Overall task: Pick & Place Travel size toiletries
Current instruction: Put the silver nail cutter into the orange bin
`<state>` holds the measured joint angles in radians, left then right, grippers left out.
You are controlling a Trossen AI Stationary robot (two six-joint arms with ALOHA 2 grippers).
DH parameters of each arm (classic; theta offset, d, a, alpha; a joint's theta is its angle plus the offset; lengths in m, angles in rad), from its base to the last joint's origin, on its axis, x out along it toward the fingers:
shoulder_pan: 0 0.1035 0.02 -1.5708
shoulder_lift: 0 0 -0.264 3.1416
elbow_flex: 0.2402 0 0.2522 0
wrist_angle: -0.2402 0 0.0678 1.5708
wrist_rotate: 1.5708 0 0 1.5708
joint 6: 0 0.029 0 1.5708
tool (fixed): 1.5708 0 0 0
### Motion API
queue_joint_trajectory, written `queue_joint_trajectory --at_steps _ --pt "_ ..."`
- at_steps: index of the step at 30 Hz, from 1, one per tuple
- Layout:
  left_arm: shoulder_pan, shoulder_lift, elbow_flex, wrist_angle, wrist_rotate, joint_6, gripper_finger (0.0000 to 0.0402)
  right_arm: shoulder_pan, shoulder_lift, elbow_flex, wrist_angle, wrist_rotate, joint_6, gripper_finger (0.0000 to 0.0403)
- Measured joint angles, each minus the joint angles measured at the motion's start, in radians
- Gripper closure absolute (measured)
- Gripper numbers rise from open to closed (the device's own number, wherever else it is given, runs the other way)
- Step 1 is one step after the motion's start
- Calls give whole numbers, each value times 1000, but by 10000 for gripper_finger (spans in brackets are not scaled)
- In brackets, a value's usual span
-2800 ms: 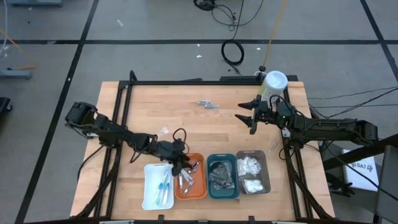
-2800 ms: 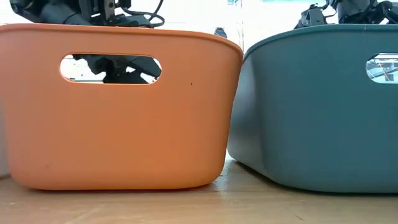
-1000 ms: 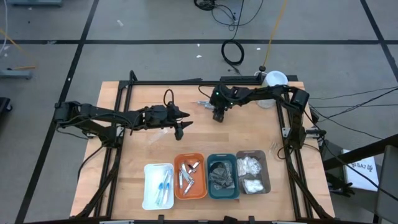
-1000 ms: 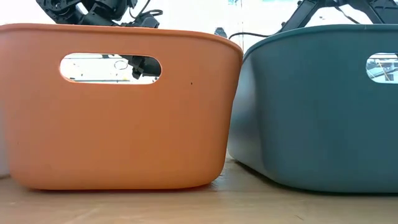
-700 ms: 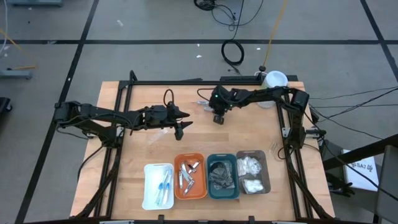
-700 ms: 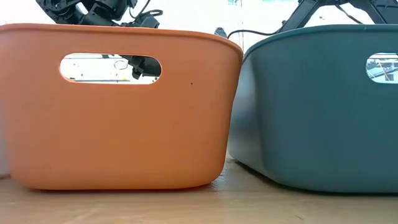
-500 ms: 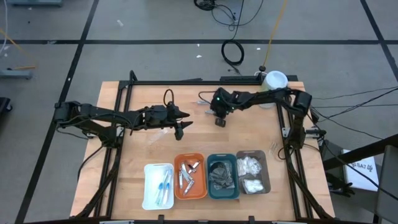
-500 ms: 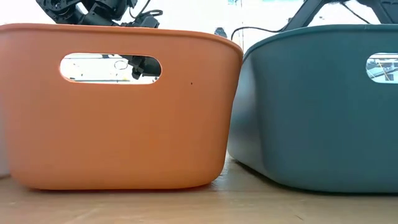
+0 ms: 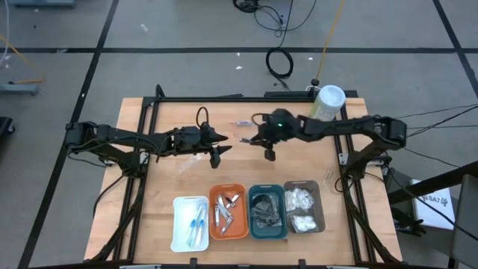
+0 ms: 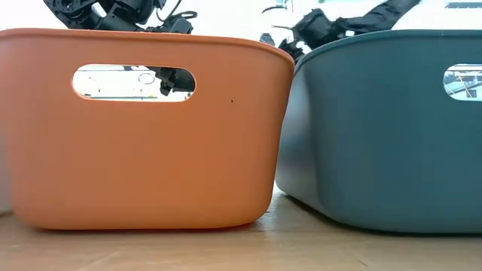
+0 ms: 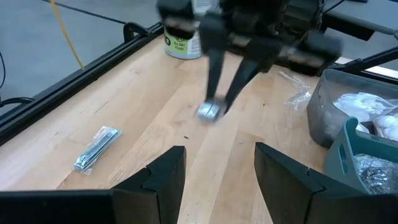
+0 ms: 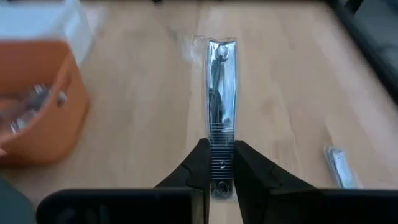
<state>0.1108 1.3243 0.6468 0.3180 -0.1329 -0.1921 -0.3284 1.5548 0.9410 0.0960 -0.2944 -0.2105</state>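
Right gripper now clamped on a silvery nail clipper, lifted off the table and carried from the far-edge spot toward table centre, above and behind the teal tray; a second earlier it was low over the pieces near the far edge with fingers apart. Left gripper now still, hovering mid-table left of the right one, fingers parted and empty. One clear-wrapped silvery piece left lying on the table near the far edge; pale-green canister unmoved at far right corner.
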Motion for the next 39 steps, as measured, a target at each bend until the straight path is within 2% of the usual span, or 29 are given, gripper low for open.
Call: queue_joint_trajectory --at_steps 8,12,18,22,28,32,39 --pt "-1 0 0 27 0 -1 213 40 -113 -323 601 -32 163 370" --pt "-4 0 0 76 8 0 213 53 -122 -394 735 -25 199 370" --pt "-44 27 0 146 14 77 213 63 -124 -413 798 -27 199 370" --pt "-91 101 0 278 56 166 213 62 -124 -413 828 -66 198 370" --pt "-147 206 0 491 56 348 213 62 -124 -413 891 -155 217 370" --pt "-164 242 0 608 55 388 213 62 -124 -413 910 -182 229 370" --pt "-164 254 8 629 19 458 213 62 -124 -413 909 -181 229 370"
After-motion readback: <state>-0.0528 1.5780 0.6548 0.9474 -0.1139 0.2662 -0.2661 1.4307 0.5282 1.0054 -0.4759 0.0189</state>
